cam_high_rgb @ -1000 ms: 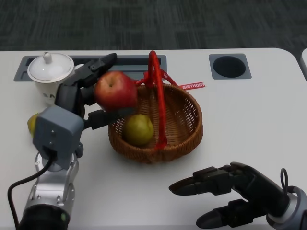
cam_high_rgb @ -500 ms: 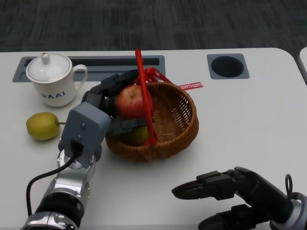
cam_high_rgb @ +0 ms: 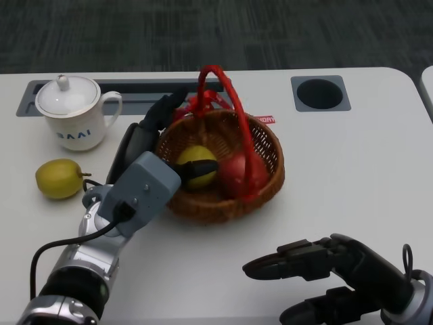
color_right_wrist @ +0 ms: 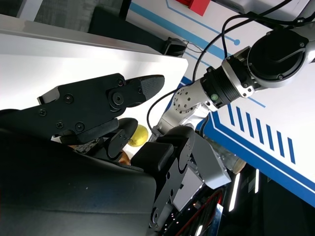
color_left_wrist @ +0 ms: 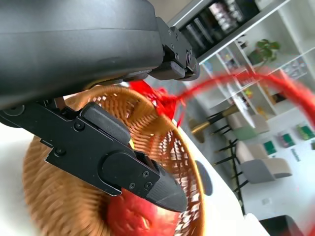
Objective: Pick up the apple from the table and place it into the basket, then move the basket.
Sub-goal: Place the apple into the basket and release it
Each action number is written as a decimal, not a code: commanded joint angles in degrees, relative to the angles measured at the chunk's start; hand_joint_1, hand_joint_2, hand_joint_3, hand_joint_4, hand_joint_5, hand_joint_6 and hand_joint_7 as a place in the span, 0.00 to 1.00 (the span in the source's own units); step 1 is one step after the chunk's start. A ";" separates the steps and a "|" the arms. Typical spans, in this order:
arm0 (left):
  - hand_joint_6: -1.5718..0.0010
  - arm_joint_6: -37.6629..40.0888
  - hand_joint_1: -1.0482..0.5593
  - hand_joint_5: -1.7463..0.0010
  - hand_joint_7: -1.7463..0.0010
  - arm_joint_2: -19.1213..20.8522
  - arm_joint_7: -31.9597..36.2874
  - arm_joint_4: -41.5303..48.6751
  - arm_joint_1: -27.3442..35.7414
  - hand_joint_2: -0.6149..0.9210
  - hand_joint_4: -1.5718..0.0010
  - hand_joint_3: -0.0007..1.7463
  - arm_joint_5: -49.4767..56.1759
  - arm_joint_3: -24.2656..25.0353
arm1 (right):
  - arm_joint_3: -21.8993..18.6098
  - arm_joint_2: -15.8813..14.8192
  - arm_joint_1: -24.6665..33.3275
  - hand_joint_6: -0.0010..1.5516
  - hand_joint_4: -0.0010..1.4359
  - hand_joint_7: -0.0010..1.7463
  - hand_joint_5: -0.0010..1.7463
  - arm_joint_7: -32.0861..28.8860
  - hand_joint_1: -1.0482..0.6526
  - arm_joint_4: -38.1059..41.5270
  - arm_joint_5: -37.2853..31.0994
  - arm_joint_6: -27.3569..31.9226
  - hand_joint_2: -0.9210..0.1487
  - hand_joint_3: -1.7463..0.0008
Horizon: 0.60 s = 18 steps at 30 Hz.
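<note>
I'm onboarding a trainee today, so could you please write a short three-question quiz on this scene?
1. True or false: the apple lies in the basket.
2. Which fruit lies on the table outside the basket? A) a banana B) a yellow-green pear C) an orange
3. Fill in: the right hand holds ____.

Key: 1 true; 2 B; 3 nothing. Its fingers are apart, near the table's front edge. The left hand is at the basket's rim, with nothing in it.
</note>
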 commanded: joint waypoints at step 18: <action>0.64 -2.27 0.34 0.97 0.98 2.52 -9.80 -29.31 14.48 0.92 0.68 0.00 -8.69 0.91 | -2.28 -3.90 -10.24 0.51 0.60 0.00 0.00 0.15 0.37 5.11 2.76 -7.14 0.00 1.00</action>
